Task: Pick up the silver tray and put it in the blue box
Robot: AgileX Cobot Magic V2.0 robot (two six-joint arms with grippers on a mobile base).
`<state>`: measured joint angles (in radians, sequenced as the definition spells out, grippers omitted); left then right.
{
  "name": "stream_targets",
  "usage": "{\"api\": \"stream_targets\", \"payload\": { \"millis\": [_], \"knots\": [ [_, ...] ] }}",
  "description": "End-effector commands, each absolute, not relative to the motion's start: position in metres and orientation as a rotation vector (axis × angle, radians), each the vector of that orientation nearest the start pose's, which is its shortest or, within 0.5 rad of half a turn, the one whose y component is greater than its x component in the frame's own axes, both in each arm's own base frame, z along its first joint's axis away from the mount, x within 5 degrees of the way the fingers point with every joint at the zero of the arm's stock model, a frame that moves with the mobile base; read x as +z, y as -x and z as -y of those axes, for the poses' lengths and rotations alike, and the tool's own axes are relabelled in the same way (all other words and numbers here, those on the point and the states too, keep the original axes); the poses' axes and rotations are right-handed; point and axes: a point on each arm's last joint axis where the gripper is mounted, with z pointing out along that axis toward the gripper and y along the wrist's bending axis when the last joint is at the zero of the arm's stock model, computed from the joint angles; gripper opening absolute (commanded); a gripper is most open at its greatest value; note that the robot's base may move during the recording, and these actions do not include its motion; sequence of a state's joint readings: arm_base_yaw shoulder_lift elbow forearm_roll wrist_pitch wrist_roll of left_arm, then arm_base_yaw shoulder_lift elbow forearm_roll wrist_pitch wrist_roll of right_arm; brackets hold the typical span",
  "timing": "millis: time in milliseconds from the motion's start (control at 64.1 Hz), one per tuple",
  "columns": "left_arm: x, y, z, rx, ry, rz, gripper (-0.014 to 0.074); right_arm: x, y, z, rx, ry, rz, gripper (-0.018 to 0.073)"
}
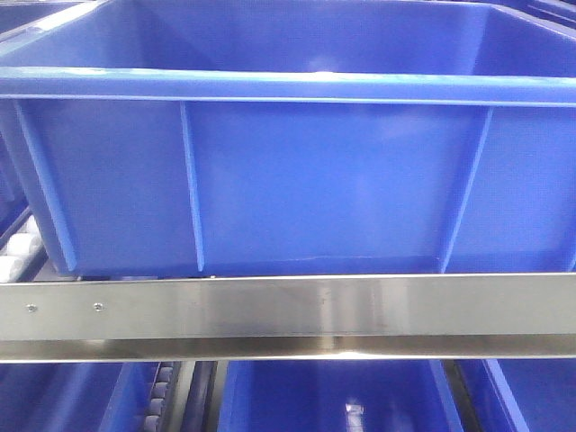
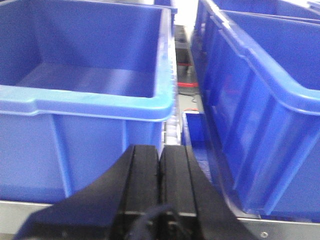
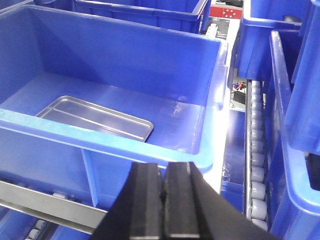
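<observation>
tray [image 3: 96,118] lies flat on the box [image 3: 150,145] floor, looks delivered | right gripper [image 3: 164,200] pressed together, empty, hanging outside the near wall | left gripper [image 2: 160,175] also closed on nothing, low by another bin [image 2: 100,107] | basically done imo

From my right wrist view the blue box [image 3: 150,145] is open on top; only the silver tray [image 3: 97,117] lies flat on its floor, left of middle, so I have room above. Its near rim blocks a low approach. To the right, a narrow gap over the rollers [image 3: 256,170] separates neighbouring bins [image 3: 295,125].
</observation>
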<state>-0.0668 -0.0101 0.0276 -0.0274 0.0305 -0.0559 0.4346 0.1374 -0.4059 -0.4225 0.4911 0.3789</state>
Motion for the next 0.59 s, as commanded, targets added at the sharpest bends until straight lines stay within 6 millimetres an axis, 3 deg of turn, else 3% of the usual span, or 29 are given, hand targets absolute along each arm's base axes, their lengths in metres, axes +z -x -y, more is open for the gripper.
{"api": "stream_targets", "payload": {
  "millis": [0, 577],
  "knots": [
    [0.2095, -0.0548, 0.0034, -0.123, 0.018, -1.441, -0.0104, 0.3141, -0.0448, -0.0034, 0.166, 0.242, -1.552, 0.0049],
    [0.2095, -0.0548, 0.0034, -0.123, 0.018, -1.441, -0.0104, 0.3141, -0.0444, -0.003, 0.163, 0.234, -1.551, 0.0049]
  ]
}}
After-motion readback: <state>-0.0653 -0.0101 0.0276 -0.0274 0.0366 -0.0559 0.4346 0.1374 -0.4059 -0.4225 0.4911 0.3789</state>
